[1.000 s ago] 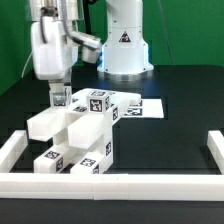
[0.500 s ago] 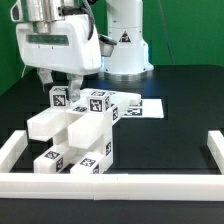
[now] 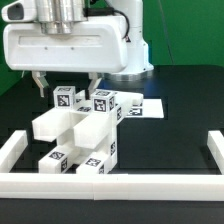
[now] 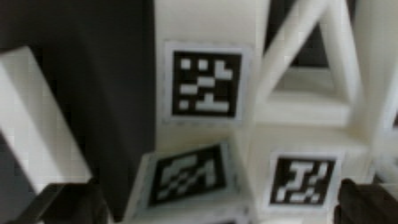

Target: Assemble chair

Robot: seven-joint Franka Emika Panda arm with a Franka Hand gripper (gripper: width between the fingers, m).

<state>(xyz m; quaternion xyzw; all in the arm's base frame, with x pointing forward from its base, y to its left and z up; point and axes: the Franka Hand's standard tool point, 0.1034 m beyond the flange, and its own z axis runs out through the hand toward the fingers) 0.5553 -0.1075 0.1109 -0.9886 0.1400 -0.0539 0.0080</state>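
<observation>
Chair (image 3: 80, 140) sits lower left of frame, against the front border bar (image 3: 110, 184); marker board (image 3: 147, 106) lies behind, right; gripper (image 3: 66, 88) directly above chair.

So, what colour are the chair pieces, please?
The chair is matte white with small black-and-white square tags, clearest in the exterior view.

Arm's upper part is cut off by the top edge in the exterior view, and its wide body hides the table behind it. Gripper (image 3: 66, 84) fingers show only partly, can't tell if they touch the chair (image 3: 82, 135). Wrist view's blurry, chair (image 4: 214, 100) cropped on all sides but the left.
</observation>
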